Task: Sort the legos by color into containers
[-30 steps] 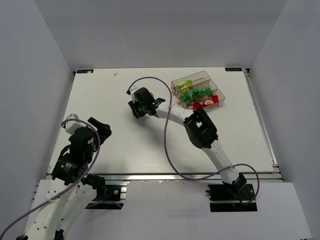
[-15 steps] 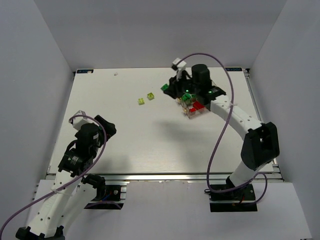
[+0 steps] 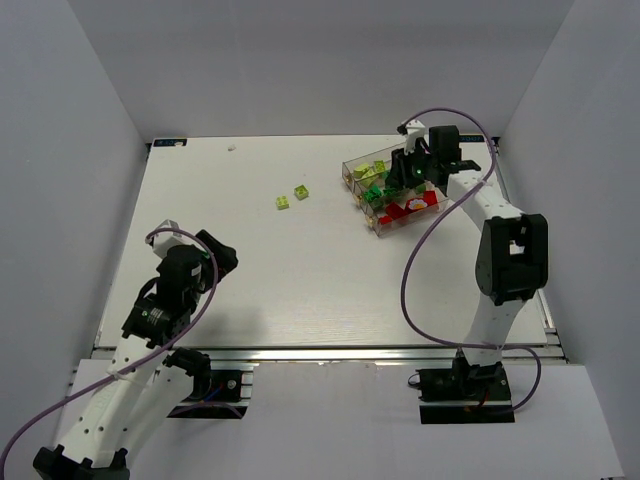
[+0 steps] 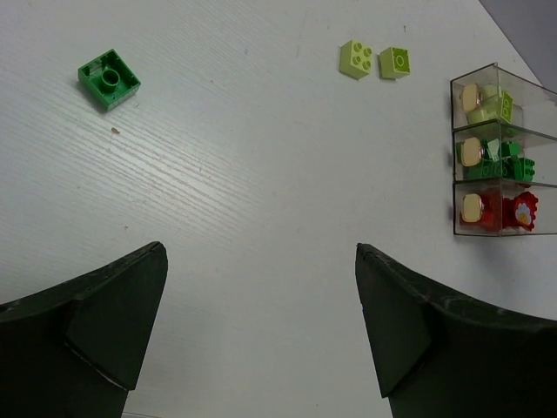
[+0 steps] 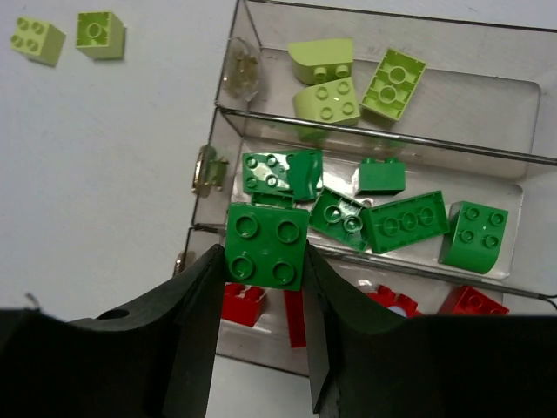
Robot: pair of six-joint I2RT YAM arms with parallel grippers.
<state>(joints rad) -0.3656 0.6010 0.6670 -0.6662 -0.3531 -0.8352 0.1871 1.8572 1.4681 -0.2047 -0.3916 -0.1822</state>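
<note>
My right gripper (image 3: 404,172) (image 5: 261,254) is shut on a dark green 2x2 brick (image 5: 266,244). It holds the brick above the three joined clear bins (image 3: 378,226) (image 5: 522,87), over the edge between the dark green bin and the red bin. The far bin holds three pale yellow-green bricks (image 5: 324,63), the middle bin several dark green ones (image 5: 405,225), and the near bin red ones (image 5: 242,305). Two yellow-green bricks (image 3: 292,197) (image 4: 376,60) lie loose on the table. A dark green brick (image 4: 109,80) lies at the left of the left wrist view. My left gripper (image 3: 218,260) (image 4: 259,254) is open and empty.
The white table (image 3: 300,280) is walled by grey panels on three sides. The right arm's purple cable (image 3: 420,240) loops over the table right of centre. A small white speck (image 3: 231,148) lies near the far edge.
My right arm has swung from the table's middle to the bins at the far right, carrying the dark green brick. The two yellow-green bricks came into view. The left arm shifted slightly.
</note>
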